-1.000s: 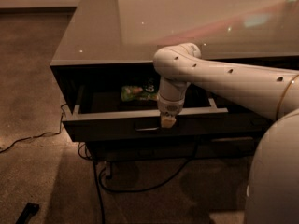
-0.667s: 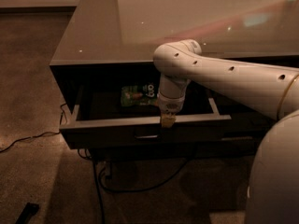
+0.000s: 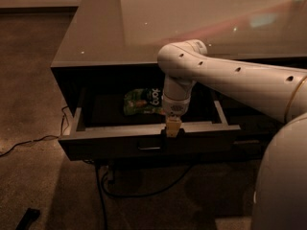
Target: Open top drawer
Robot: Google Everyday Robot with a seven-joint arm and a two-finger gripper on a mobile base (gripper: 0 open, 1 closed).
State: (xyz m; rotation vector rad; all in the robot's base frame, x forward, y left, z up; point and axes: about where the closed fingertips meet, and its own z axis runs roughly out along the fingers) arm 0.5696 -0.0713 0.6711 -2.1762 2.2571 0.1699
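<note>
- The pincer points down onto the front rim of the top drawer; I cannot tell whether it is clenched or released.
- The drawer stands pulled out beneath it, with a green packet inside, just behind.

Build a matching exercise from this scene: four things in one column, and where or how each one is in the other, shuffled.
Things:
1. top drawer
2. green packet
3. gripper
4. black cable

Places or states:
A. on the floor, below the drawer
B. at the upper edge of the drawer's front, near its middle
C. pulled out, inside showing
D. lying inside the drawer, toward the back

Pairs: 1-C, 2-D, 3-B, 4-A
</note>
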